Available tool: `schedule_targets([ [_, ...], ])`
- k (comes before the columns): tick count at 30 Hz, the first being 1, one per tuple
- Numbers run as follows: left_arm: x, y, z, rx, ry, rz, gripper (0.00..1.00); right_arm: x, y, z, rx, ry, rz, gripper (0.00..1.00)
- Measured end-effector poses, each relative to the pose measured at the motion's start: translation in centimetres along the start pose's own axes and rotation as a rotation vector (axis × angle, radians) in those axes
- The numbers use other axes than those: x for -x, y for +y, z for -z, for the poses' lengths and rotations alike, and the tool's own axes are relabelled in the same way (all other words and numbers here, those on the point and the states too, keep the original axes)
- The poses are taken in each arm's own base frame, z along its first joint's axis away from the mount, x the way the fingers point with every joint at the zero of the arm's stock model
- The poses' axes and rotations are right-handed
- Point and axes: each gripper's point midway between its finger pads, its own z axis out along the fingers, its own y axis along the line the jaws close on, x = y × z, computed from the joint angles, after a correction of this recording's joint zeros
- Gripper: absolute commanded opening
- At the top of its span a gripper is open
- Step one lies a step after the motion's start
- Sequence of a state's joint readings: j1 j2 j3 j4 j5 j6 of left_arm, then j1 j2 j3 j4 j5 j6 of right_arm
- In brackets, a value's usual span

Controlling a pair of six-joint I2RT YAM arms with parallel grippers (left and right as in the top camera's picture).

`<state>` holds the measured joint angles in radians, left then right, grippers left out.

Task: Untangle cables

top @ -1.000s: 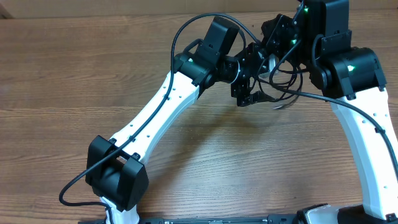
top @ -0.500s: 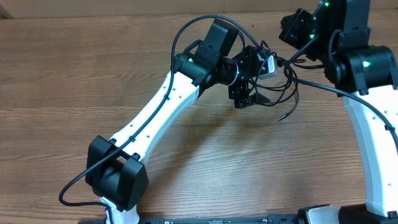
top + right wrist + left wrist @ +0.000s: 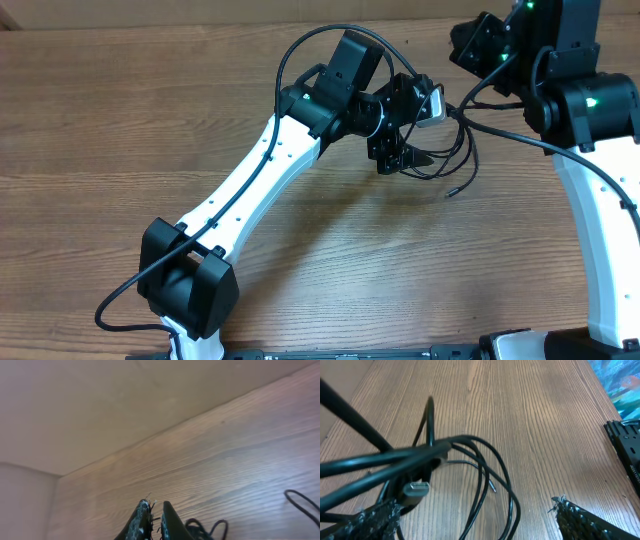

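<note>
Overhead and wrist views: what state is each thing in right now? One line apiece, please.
left claw, open, fingers either side of the cable bundle
right claw, shut; whether it pinches a cable cannot be told
cables, tangled in overlapping loops above the table
silver-tipped plug, unplugged, sitting in the tangle

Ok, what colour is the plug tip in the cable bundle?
Silver plug tip on black cables; left wrist view shows it best.
</note>
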<state>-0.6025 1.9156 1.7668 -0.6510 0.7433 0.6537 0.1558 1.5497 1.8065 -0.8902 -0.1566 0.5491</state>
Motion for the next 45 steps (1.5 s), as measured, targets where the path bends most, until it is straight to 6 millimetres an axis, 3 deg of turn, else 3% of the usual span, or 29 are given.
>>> schedule_targets([
  [4, -0.6, 0.0, -0.4, -0.009, 0.011, 0.013, 0.99, 0.0, 1.1, 0.0, 0.059, 0.007, 0.005, 0.07],
  [8, -3.0, 0.4, -2.3, -0.036, 0.049, 0.068, 1.0, -0.1, 1.6, 0.1, 0.082, 0.016, 0.007, 0.07],
  [11, -4.4, 0.6, -3.4, -0.049, 0.075, 0.102, 1.0, 0.0, 1.6, 0.1, 0.081, 0.015, 0.007, 0.07],
  [15, -4.8, 0.7, -3.6, -0.049, 0.083, 0.11, 1.0, 0.0, 0.6, 0.0, 0.034, 0.007, 0.002, 0.1],
  [18, -5.2, 1.1, -3.6, -0.023, 0.104, 0.11, 1.0, -0.2, -0.9, 0.0, -0.044, 0.002, -0.005, 0.28],
  [22, -6.5, 2.6, -3.4, 0.071, 0.177, 0.132, 0.99, -1.1, -3.3, 0.3, -0.166, 0.027, 0.015, 0.7],
  [24, -7.3, 3.5, -3.1, 0.128, 0.217, 0.153, 1.0, -2.0, -4.5, 0.3, -0.216, 0.063, 0.056, 0.81],
  [25, -7.6, 4.0, -3.0, 0.157, 0.233, 0.162, 1.0, -2.3, -4.9, 0.3, -0.233, 0.079, 0.074, 0.95],
  [26, -7.9, 4.4, -2.9, 0.188, 0.252, 0.173, 1.0, -2.6, -5.3, 0.1, -0.252, 0.093, 0.093, 1.0],
  [32, -8.6, 6.0, -2.2, 0.289, 0.289, 0.208, 0.99, -4.9, -7.8, -1.9, -0.328, 0.197, 0.139, 1.0],
  [38, -7.1, 7.8, 1.2, 0.408, 0.277, 0.203, 1.0, -6.3, -10.3, -3.1, -0.387, 0.263, 0.12, 1.0],
  [45, -2.5, 9.3, 9.4, 0.586, 0.184, 0.163, 0.99, -5.3, -13.3, -2.1, -0.45, 0.257, 0.05, 1.0],
])
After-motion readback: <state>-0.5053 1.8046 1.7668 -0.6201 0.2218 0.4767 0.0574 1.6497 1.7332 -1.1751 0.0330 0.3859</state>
